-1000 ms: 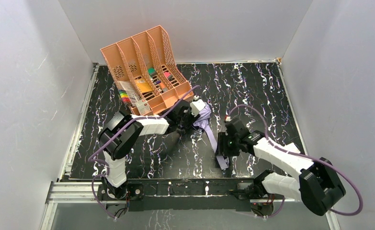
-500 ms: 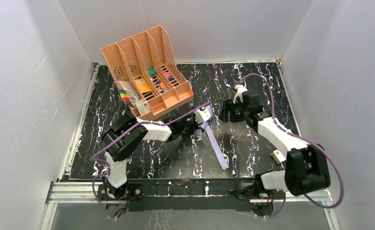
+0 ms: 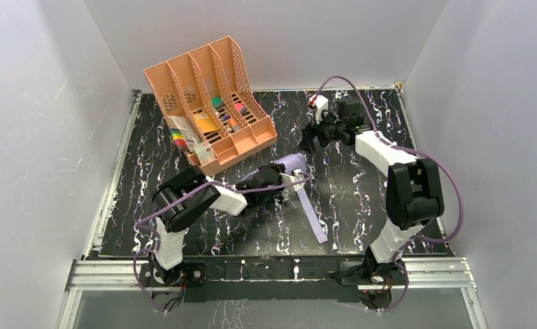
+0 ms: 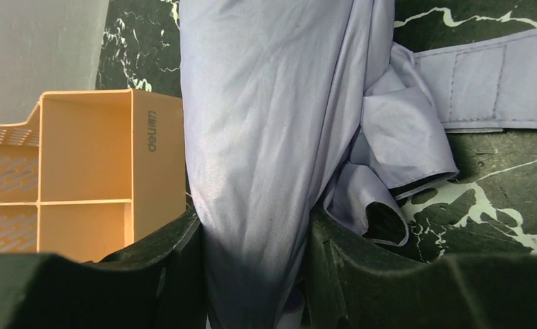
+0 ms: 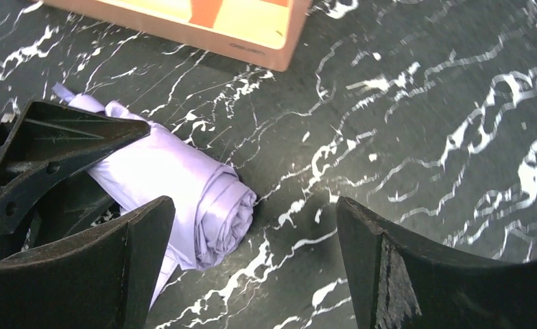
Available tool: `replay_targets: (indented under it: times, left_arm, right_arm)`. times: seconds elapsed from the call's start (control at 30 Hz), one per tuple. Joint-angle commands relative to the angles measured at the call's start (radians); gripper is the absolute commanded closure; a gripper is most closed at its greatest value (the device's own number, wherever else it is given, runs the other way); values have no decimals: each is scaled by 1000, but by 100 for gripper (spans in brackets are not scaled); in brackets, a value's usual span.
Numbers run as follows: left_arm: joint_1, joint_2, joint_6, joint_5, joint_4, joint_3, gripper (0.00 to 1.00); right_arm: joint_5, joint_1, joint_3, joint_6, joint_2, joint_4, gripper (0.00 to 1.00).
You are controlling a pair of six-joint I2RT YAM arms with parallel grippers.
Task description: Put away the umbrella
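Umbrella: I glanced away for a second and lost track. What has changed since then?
The right gripper left the strap, opened wide and swung up and away toward the back of the table. The left gripper kept its grip on the umbrella, around its rolled canopy, shifting slightly nearer its base. The strap's end and the peach organiser stayed put.
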Motion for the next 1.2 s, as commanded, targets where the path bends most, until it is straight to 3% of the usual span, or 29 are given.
replay_targets:
  times: [0.0,0.33,0.57,0.83,0.93,1.17]
  left_arm:
    - [-30,94,36,39,-182,-40,100]
    - [-44,122,72,14,-156,-42,100]
    - [-45,129,84,15,-155,-41,100]
    - [-45,114,76,19,-154,-43,100]
    - [-45,103,62,19,-153,-36,100]
    - [-44,16,-11,-8,-141,-16,97]
  right_arm:
    - [-188,13,115,-241,48,-113,4]
    - [-170,86,321,-558,231,-506,2]
    - [-66,119,373,-598,315,-545,2]
    - [43,127,368,-608,392,-528,9]
    - [81,130,358,-598,411,-507,15]
    - [152,130,326,-566,436,-460,44]
